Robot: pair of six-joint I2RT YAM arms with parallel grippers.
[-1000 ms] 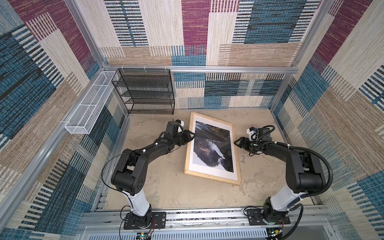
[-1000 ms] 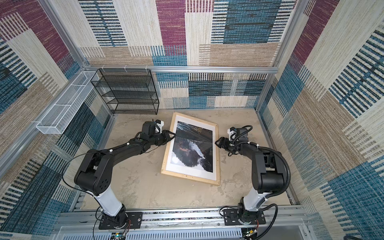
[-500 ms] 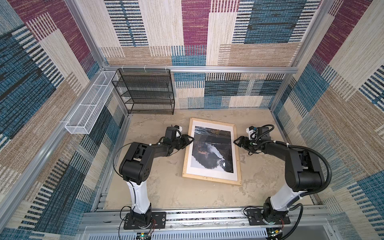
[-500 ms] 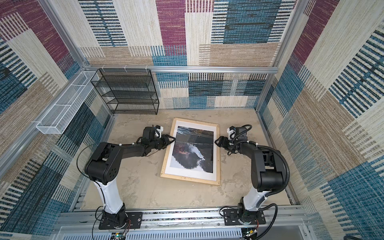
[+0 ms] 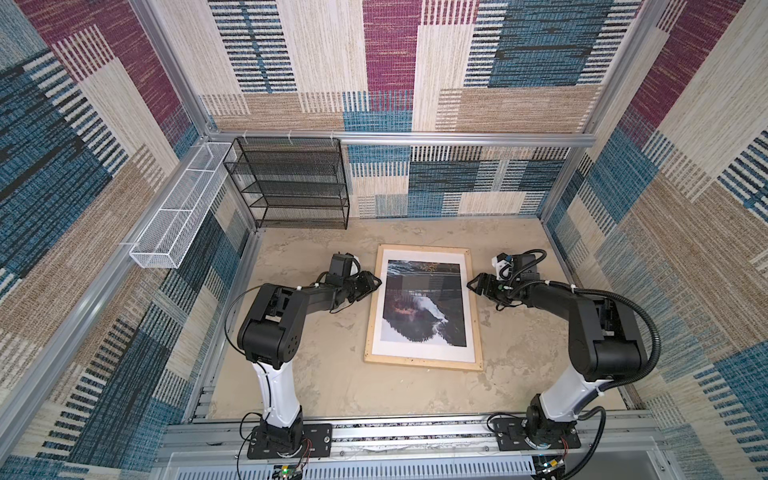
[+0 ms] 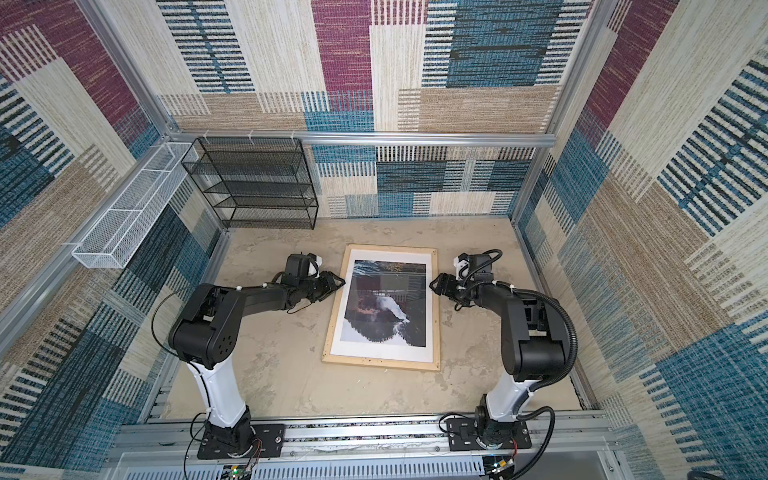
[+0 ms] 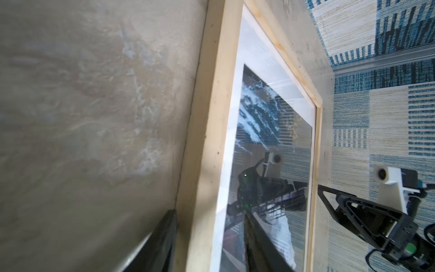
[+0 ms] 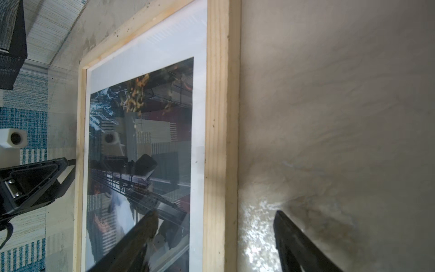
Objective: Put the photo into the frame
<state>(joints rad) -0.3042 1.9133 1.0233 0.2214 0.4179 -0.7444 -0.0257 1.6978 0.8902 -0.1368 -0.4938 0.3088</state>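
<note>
Look of the photo (image 5: 424,307): a tall print of dark cliffs, with a white cascade slanting through the middle. Blue, foamy water and flecks of orange show at its far end.
Surface of the photo: glossy. In both wrist views it mirrors the striped walls (image 7: 376,131) and the grippers.
Place of the photo: inside the frame (image 5: 423,361), lying flat within the wood. A white border (image 5: 422,350) shows all round between picture and rails.
Look of the frame: thin, pale wood with visible grain and small dark specks, rectangular.
Place of the frame: flat on the table (image 5: 332,332), midway between the arms, long sides running front to back in both top views.
State of the left gripper (image 5: 374,286): at the far half of the left rail, jaws parted and holding nothing. In the left wrist view one finger (image 7: 157,245) shows against bare table outside the rail, the other (image 7: 263,254) over the picture.
State of the right gripper (image 5: 473,286): opposite, at the right rail, jaws spread wide and holding nothing. One finger (image 8: 131,245) shows over the picture, the other (image 8: 296,249) over the table.
Contact: whether any fingertip touches the wood cannot be told.
</note>
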